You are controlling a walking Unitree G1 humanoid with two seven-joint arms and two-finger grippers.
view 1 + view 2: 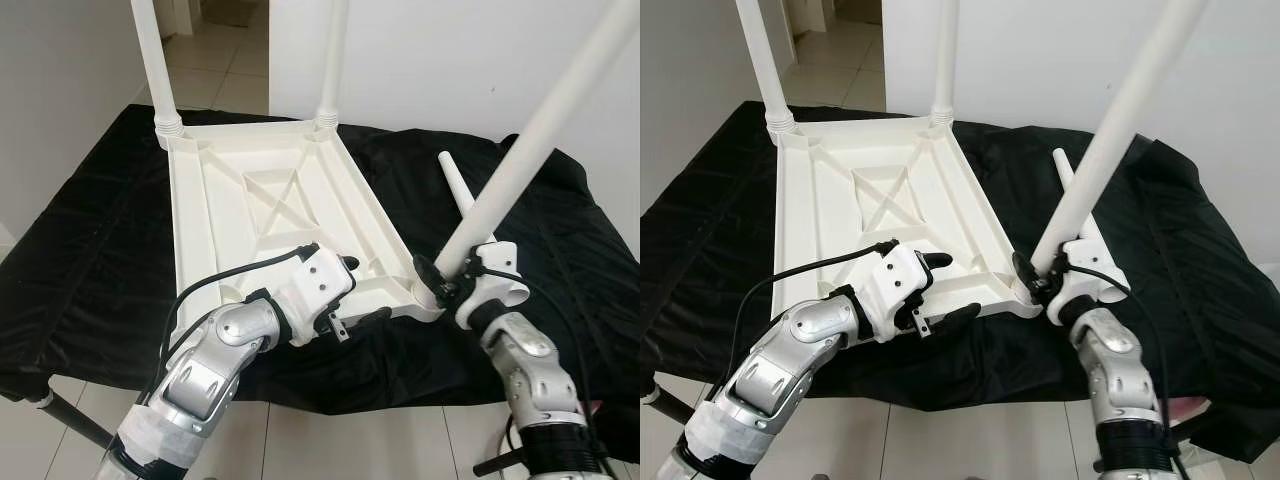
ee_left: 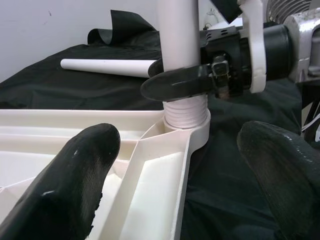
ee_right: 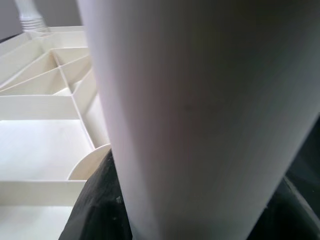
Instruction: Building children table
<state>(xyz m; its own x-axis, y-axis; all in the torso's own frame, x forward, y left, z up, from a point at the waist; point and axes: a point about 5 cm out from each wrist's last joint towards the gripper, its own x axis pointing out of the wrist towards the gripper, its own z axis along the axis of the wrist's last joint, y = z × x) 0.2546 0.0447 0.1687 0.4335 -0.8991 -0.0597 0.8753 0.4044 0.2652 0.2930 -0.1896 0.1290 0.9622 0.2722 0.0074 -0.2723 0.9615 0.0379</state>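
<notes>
A white plastic tabletop point(image 1: 270, 210) lies upside down on a black cloth. Two white legs point(image 1: 158, 60) stand upright in its far corners. A third white leg point(image 1: 520, 160) leans in the near right corner socket point(image 2: 186, 117), and my right gripper point(image 1: 440, 278) is shut on it just above the socket. My left gripper point(image 1: 360, 292) is open, straddling the tabletop's near edge a little left of that socket, its fingers point(image 2: 75, 175) either side of the rim. A fourth loose leg point(image 1: 458, 190) lies on the cloth beyond the right gripper.
The black cloth point(image 1: 90, 260) covers a low platform whose near edge drops to tiled floor point(image 1: 330, 445). A white wall point(image 1: 460, 60) stands behind, with a doorway to a tiled room at the far left.
</notes>
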